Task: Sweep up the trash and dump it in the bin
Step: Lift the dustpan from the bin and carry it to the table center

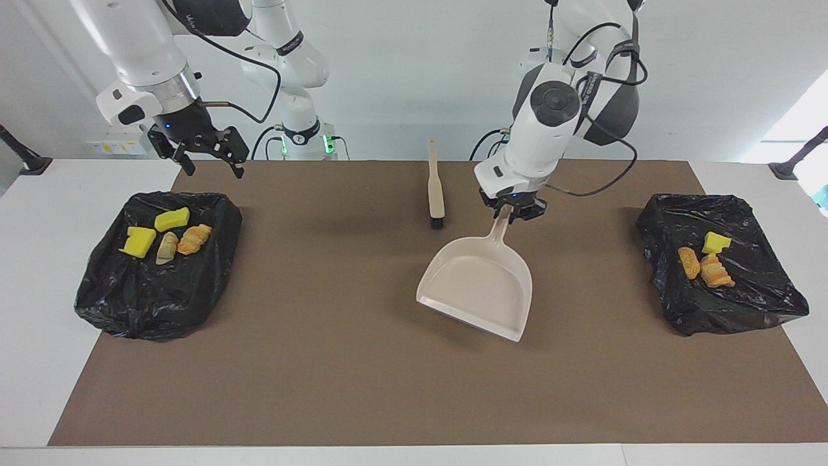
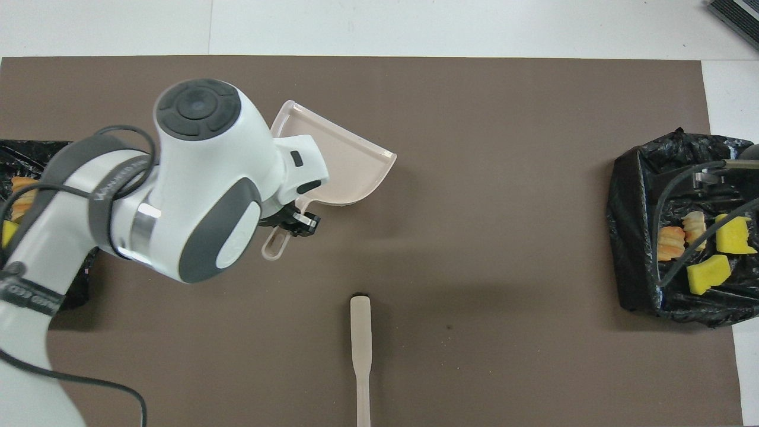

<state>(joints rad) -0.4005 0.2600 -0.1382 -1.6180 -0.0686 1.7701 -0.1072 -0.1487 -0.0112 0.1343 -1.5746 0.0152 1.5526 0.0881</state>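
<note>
I see a white worktop (image 1: pixel 39 272) with a brown mat (image 1: pixel 362 362) laid over most of it. On the mat the brush (image 1: pixel 436 188) lies close to the robots, near the middle. A black-lined bin (image 1: pixel 158 285) sits at the right arm's end of the worktop, another black-lined bin (image 1: pixel 731 304) at the left arm's end. I cannot tell whether the dustpan (image 1: pixel 479 288) touches the mat.

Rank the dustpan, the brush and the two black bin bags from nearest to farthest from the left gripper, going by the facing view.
From the left gripper:
1. Dustpan, held by its handle.
2. Brush, lying beside it on the mat, toward the right arm's end.
3. Bin bag at the left arm's end.
4. Bin bag at the right arm's end, under the waiting right gripper.
</note>
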